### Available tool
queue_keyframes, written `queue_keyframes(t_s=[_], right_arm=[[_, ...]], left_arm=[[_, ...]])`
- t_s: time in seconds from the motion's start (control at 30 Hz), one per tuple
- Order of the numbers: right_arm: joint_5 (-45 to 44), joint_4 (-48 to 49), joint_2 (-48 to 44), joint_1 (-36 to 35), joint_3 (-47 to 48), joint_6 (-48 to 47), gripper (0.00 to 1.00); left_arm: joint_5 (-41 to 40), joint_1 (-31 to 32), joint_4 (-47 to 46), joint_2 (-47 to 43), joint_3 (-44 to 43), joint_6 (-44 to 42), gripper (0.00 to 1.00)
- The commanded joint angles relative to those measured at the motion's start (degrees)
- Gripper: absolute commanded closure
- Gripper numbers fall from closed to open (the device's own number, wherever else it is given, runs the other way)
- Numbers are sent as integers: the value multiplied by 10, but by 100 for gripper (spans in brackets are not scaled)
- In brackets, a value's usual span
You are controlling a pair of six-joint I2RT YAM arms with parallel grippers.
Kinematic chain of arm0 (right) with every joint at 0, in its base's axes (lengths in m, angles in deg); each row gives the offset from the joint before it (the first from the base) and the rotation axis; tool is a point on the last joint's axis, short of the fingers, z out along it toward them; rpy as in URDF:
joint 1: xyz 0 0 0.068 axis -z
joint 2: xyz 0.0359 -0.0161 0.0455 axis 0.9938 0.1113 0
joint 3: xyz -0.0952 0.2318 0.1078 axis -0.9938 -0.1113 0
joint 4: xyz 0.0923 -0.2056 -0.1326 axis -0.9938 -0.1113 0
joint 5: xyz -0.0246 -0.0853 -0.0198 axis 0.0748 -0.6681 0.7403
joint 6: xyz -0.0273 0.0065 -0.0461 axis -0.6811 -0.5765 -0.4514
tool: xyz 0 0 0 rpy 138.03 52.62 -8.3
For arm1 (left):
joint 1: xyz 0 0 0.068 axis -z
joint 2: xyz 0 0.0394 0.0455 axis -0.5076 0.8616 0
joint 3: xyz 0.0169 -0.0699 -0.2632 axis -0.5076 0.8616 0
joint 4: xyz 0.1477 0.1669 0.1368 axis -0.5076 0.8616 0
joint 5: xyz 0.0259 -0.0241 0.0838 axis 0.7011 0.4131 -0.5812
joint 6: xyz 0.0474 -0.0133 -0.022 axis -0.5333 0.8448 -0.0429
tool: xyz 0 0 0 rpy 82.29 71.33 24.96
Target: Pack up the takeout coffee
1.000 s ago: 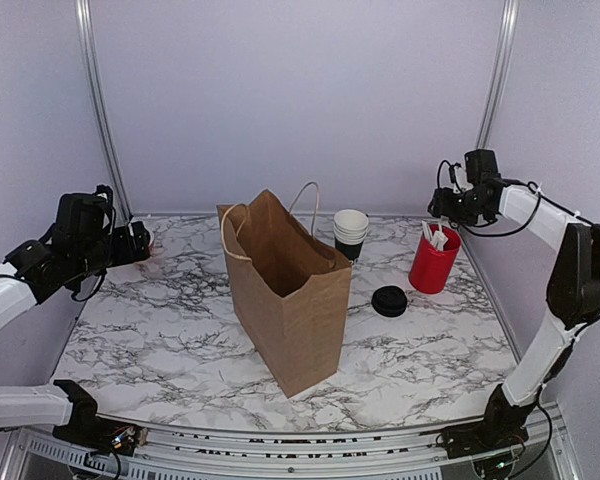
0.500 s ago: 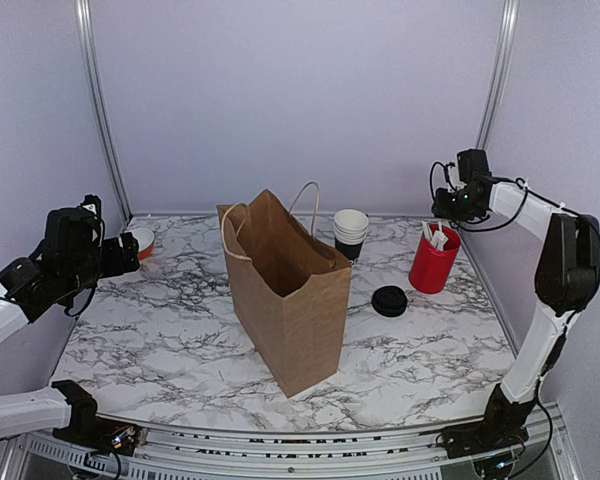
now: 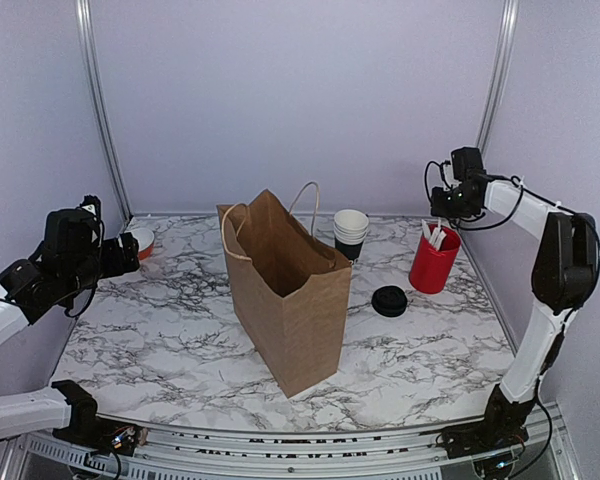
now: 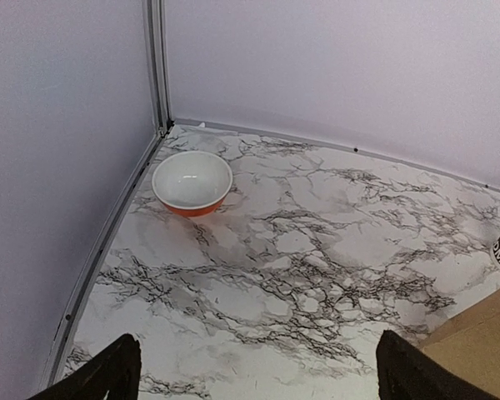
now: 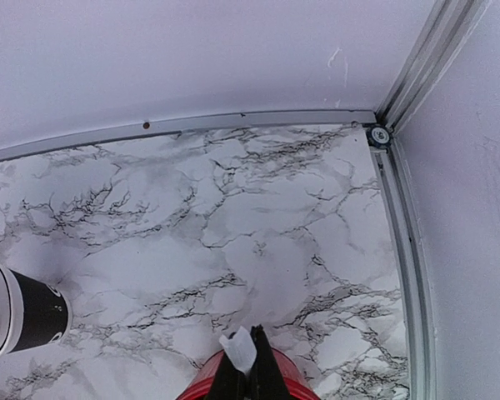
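The takeout coffee is not in view: no lidded cup shows anywhere. It may be down inside the paper bag (image 3: 290, 300) or hidden behind it, cannot tell, so which way it lies from either hand is unknown. The right hand (image 5: 250, 368) is upper right in the top view, fingers closed together just above the red holder (image 3: 432, 265). A white slip (image 5: 240, 350) sits against the fingertips, gripped or not unclear. The left hand (image 4: 256, 358) is far left, fingers spread wide, empty, facing the orange bowl (image 4: 192, 182). The bag stands upright mid-frame, mouth up, between both hands. The cup stack (image 3: 350, 235) and lids (image 3: 389, 300) are nearer the right hand.
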Motion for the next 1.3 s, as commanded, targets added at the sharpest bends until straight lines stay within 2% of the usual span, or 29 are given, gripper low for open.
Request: queue_keyframes(t_s=[0.0,0.2,0.6,0.97,1.27], right_arm=[[-48,-21,-34,-22,32,-14,100],[-77,-37,-66,-29,26,-17,100],[-73,-58,-120,-35,17,-17,100],[-80,-84,-155,-51,39,-16,100],[-121,-91,-195,-61,62,-27,100]], left_arm=[[-1,-4,-16,-8,7,1,1],[1,-6,-16,-7,8,1,1],[10,-8,-19,-5,8,2,1],[18,-10,-22,0,8,1,1],[23,-13,-25,2,8,2,1]])
